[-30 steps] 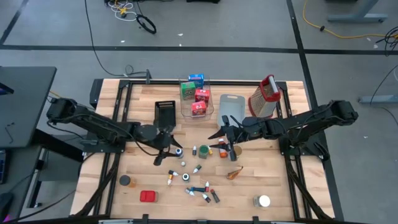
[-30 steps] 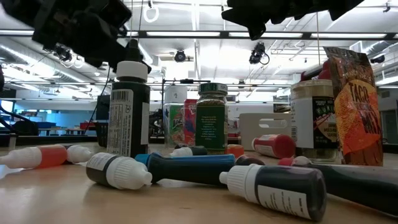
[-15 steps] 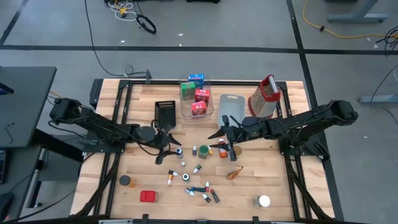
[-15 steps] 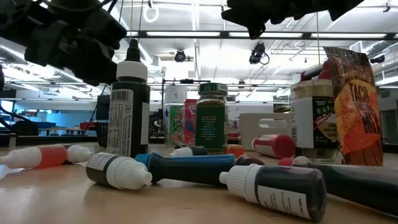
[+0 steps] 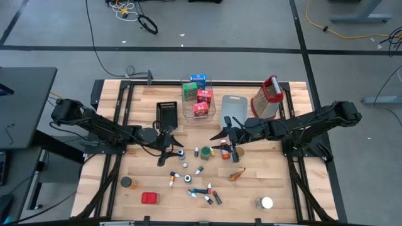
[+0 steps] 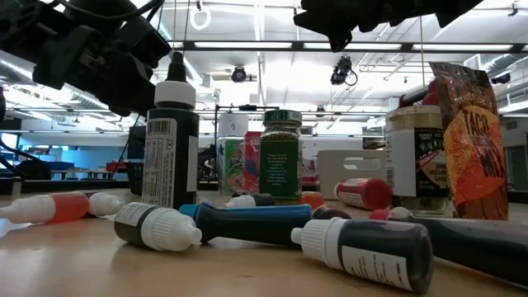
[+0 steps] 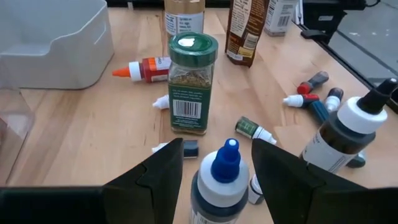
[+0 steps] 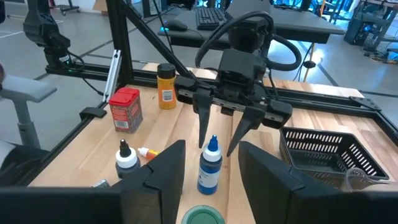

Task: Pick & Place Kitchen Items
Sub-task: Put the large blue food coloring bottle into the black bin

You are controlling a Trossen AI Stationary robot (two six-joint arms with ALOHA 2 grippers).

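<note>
A small blue-capped bottle (image 7: 224, 174) stands upright on its base on the wooden table (image 5: 138, 169). My left gripper (image 5: 173, 150) is open, one finger (image 7: 165, 171) on each side of the bottle; no touch shows. In the right wrist view its fingers (image 8: 202, 127) straddle the bottle (image 8: 210, 165). A green-lidded spice jar (image 7: 191, 84) and a black bottle with a white cap (image 7: 348, 134) stand nearby. Several small bottles (image 5: 201, 190) lie scattered toward the near edge. My right gripper (image 5: 222, 140) hangs open above the table's middle, holding nothing.
A clear bin (image 5: 198, 97) with coloured boxes, a black tray (image 5: 166, 114), a grey-blue tray (image 5: 233, 108) and a metal grater (image 5: 267, 97) stand along the far side. A red tin (image 5: 149, 198), a brown jar (image 5: 127, 182) and a white-lidded jar (image 5: 266, 203) sit near the front.
My left gripper has sunk toward the table and tipped down a little around the blue-capped bottle, then kept still. Its fingers stay open. The bottle has not moved.
</note>
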